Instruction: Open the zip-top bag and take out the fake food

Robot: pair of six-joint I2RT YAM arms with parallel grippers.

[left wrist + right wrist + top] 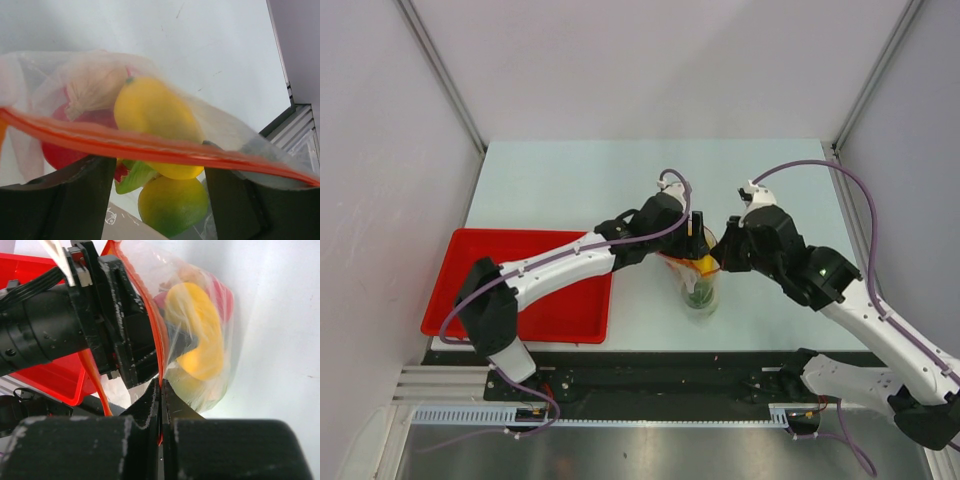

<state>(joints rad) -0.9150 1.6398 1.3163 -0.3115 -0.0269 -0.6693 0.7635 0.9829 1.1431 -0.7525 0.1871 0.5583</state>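
Bag (225, 365), toy food (155, 120) inside, hung from right fingers (145, 405) clamped on its zip strip (150, 147); left fingers (65, 200) apart, strip across their tips. Step: opening mouth. Next, you move left further into the mouth, toward the food.

Overhead camera looks down; both wrist cameras closely face the bag (150, 145).
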